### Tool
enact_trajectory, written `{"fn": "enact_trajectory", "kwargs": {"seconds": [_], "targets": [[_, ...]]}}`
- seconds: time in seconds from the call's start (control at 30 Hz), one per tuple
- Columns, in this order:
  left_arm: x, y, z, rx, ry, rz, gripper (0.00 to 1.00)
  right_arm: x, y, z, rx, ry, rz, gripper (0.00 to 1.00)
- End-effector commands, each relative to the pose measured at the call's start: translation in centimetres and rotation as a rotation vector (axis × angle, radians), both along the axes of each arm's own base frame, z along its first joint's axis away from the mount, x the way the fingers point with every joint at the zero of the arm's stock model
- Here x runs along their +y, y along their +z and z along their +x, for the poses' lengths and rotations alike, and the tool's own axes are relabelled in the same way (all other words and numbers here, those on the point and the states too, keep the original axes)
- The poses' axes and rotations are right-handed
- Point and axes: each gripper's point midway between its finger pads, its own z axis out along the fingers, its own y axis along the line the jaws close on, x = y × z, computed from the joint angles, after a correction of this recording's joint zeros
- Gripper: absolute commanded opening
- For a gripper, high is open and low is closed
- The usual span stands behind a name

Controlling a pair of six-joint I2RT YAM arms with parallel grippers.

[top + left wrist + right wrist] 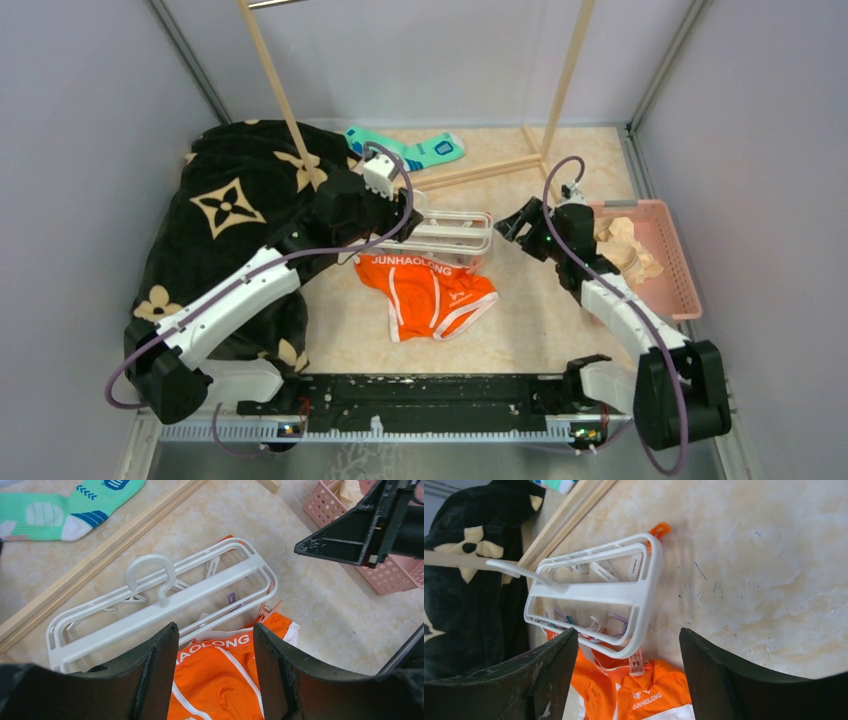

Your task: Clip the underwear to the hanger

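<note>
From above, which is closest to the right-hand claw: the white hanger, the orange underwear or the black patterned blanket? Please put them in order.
1. The hanger, just left of the right gripper, almost at its tips.
2. The underwear, to the left and nearer the arm bases.
3. The black blanket, heaped at the far left of the table.

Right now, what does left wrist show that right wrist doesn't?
Only left wrist: the pink basket on the right. Only right wrist: the black patterned blanket, plus the small lettering on the underwear's leg; left wrist shows the waistband lettering, cut off behind a finger. Both: the white hanger lying flat, the orange underwear at its near edge, and the wooden rack's base bar.
</note>
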Motion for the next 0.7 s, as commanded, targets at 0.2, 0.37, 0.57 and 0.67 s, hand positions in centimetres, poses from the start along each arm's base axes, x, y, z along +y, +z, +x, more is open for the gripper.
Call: {"fn": "enact_trajectory", "kwargs": {"seconds": [0.2, 0.37, 0.57, 0.67], "targets": [[0.5, -0.2, 0.4, -0.008, 0.033, -0.005, 0.62, 3.6, -1.4, 1.8, 0.087, 0.073, 0.261, 0.65], [0.5, -0.4, 0.4, -0.007, 0.029, 0.006, 0.62, 3.3, -2.8, 2.8, 0.112, 0.035, 0.263, 0.57], [0.5, -0.5, 0.5, -0.009, 0.021, 0.019, 0.61, 3.9, -3.9, 3.8, 0.129, 0.053, 0.276, 0.47], [0.4, -0.7, 0.5, -0.004, 0.015, 0.024, 0.60, 4.1, -4.5, 3.9, 0.136, 0.058, 0.291, 0.46]]}}
